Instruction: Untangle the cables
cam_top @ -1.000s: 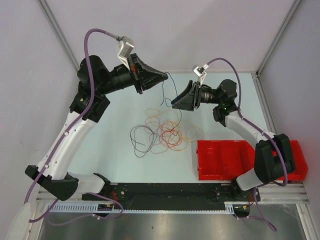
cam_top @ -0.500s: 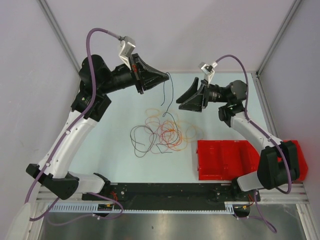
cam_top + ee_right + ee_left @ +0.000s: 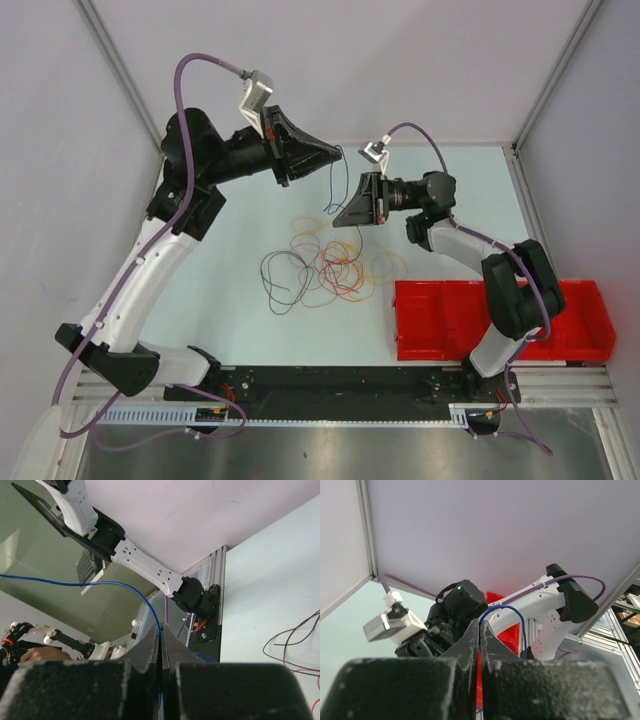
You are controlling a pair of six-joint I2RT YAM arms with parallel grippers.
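While left end effector (image 3: 335, 153) and right end effector (image 3: 341, 214) both clamp one blue cable (image 3: 502, 606), it hangs slack between them, tangle (image 3: 325, 265) below.

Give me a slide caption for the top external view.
Left gripper and right gripper both pinch one blue cable; the tangled pile lies on the table beside a red bin.

Bare bench (image 3: 225, 240) left of the cable tangle (image 3: 325, 265) — open passage, red bin (image 3: 450, 320) blocking the near right, blue cable (image 3: 333, 185) strung between left fingers (image 3: 322, 155) and right fingers (image 3: 352, 212) across the far middle, walls (image 3: 50, 150) close around.
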